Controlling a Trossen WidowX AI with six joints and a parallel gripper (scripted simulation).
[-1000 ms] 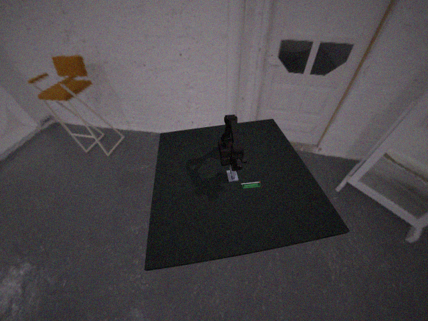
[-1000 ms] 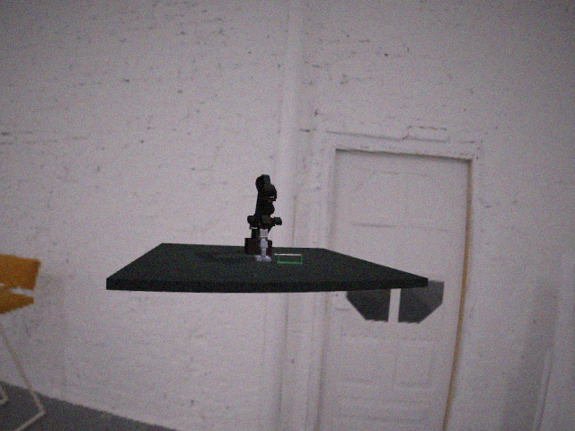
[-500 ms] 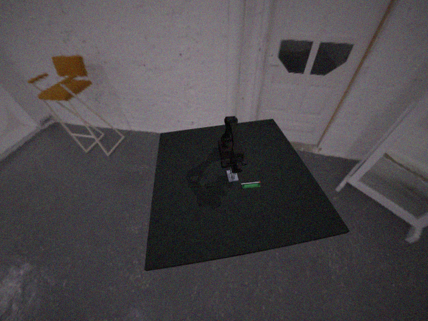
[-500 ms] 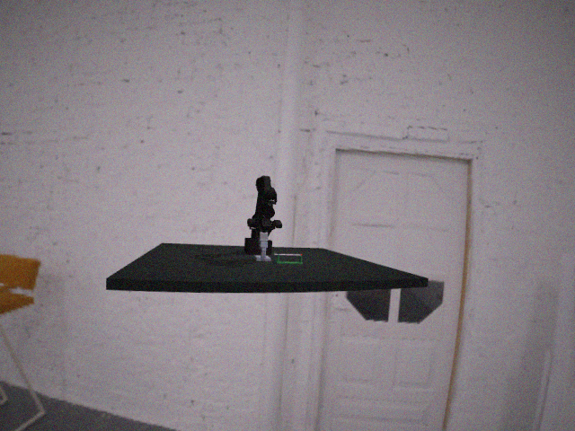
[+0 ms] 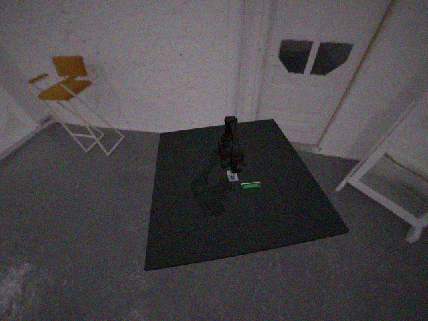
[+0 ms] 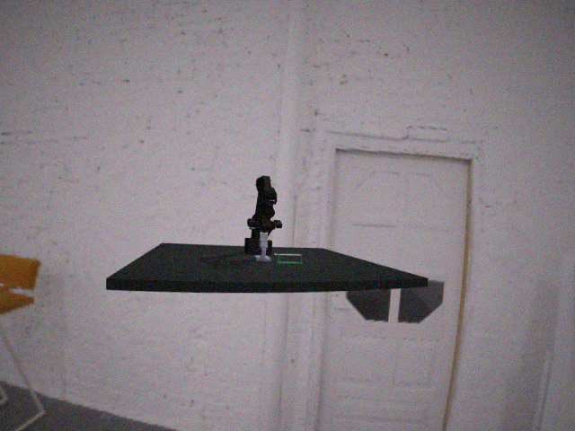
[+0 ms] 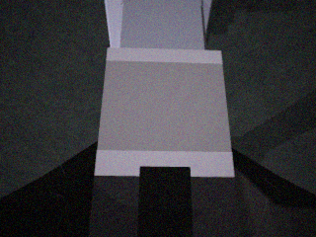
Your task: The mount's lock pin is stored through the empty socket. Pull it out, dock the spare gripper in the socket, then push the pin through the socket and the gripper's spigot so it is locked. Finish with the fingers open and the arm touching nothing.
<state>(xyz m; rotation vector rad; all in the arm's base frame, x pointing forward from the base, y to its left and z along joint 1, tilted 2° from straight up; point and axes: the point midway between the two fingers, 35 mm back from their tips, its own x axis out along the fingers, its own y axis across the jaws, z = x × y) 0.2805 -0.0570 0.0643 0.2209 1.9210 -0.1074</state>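
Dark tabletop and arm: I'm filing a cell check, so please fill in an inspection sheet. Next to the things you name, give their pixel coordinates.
surface: dark tabletop (image 5: pixel 193 241) (image 6: pixel 267 284) (image 7: pixel 44 99), its details dim
job's things: pale mount (image 5: pixel 233 178) (image 6: pixel 262 258) standing on it; thin pale pin (image 5: pixel 250 182) (image 6: pixel 288 254) along a green rack (image 5: pixel 251 185) (image 6: pixel 289 262) beside the mount
clutter: nothing seen
grippers: hand (image 5: pixel 232 168) (image 6: pixel 264 231) (image 7: pixel 160 144) closed on a pale block (image 6: pixel 263 236) (image 7: pixel 164 106), probably the spare gripper, by the mount; docking cannot be told
cables: nothing seen
surroundings: orange chair (image 5: pixel 69 65) (image 6: pixel 17 271), white door (image 5: pixel 293 99) (image 6: pixel 399 362)
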